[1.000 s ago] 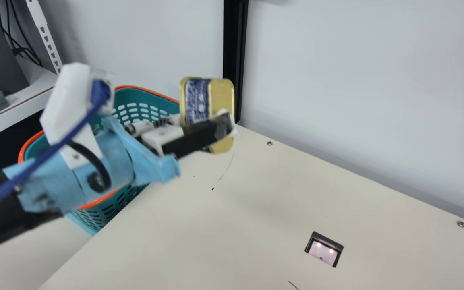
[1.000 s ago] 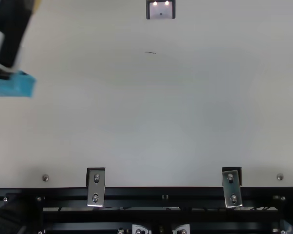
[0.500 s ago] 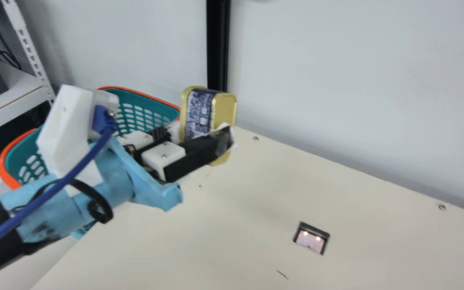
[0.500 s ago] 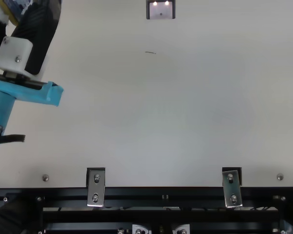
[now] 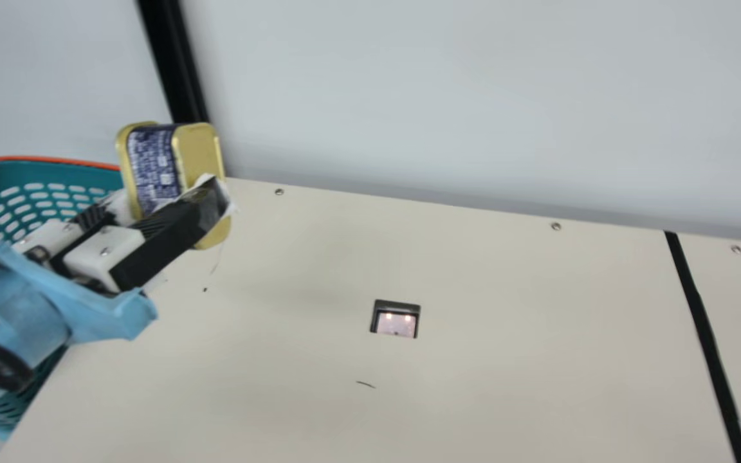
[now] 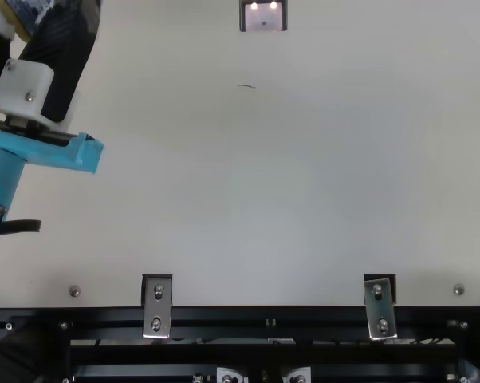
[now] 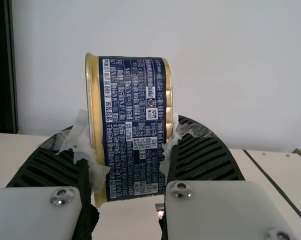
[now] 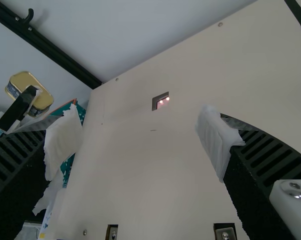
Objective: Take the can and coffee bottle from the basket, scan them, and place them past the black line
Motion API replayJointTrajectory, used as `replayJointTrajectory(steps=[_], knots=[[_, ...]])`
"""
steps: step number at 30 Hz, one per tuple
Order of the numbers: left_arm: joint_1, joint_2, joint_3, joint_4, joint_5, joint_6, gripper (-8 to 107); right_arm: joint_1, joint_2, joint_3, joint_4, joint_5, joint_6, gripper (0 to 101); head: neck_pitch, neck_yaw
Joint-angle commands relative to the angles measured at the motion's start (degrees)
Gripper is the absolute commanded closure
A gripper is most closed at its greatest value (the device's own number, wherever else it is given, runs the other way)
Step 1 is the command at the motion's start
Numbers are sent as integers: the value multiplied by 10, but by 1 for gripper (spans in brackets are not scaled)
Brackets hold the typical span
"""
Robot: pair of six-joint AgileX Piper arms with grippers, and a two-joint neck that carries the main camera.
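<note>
gripping the can (image 5: pixel 154 164), the left end effector (image 5: pixel 170 198) stands part-open.

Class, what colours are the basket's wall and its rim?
Teal wall, orange rim: the basket shows best in the main view.

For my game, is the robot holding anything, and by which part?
The left gripper holds the can by its gold ends, low down. The right gripper holds nothing.
</note>
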Motion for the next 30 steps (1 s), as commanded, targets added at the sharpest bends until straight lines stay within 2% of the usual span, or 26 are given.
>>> replayJointTrajectory(steps=[1,14,23,30], knots=[[0,0,0,0,0,0,89,0,0,0,0,0,0,0,-1,-6],[0,0,0,0,0,0,89,0,0,0,0,0,0,0,-1,-6],[-30,28,-3,105,-23,-80,89,0,0,0,0,0,0,0,-1,-6],[-45,63,10,220,-38,-195,89,0,0,0,0,0,0,0,-1,-6]])
